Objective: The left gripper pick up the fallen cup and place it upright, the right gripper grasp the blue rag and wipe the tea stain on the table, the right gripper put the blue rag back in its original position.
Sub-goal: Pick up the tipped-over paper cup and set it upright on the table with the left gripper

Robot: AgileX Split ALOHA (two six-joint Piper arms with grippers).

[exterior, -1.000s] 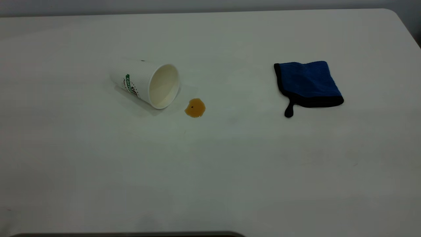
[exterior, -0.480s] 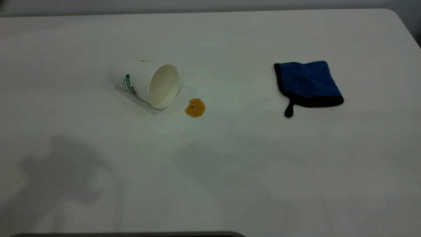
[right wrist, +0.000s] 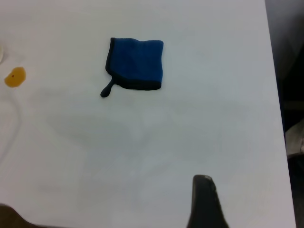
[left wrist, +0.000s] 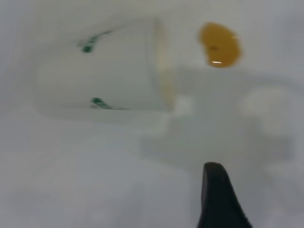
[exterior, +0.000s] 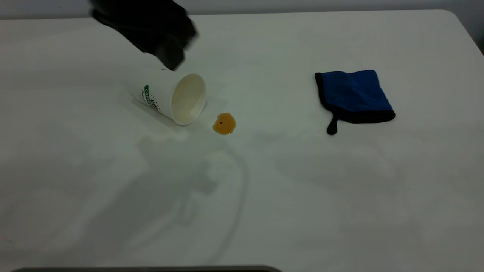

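Observation:
The cup (exterior: 168,96) lies on its side on the table (exterior: 264,211), its mouth turned toward the tea stain (exterior: 224,123) just to its right. My left gripper (exterior: 172,62) hangs blurred just above and behind the cup without touching it. In the left wrist view the cup (left wrist: 104,71) and the stain (left wrist: 219,43) are close below. The blue rag (exterior: 353,94) lies flat at the right, its loop tail pointing to the front. My right gripper (right wrist: 205,204) is out of the exterior view, far from the rag (right wrist: 137,63).
The table's rounded corner (exterior: 453,15) is at the back right, and its right edge (right wrist: 273,95) runs past the rag. A dark strip (exterior: 151,269) lies along the front edge. The arm's shadow falls on the table in front of the cup.
My left arm has come into the exterior view from the top left and now hangs over the cup. Its shadow has shifted across the table. Cup, stain and rag have not moved.

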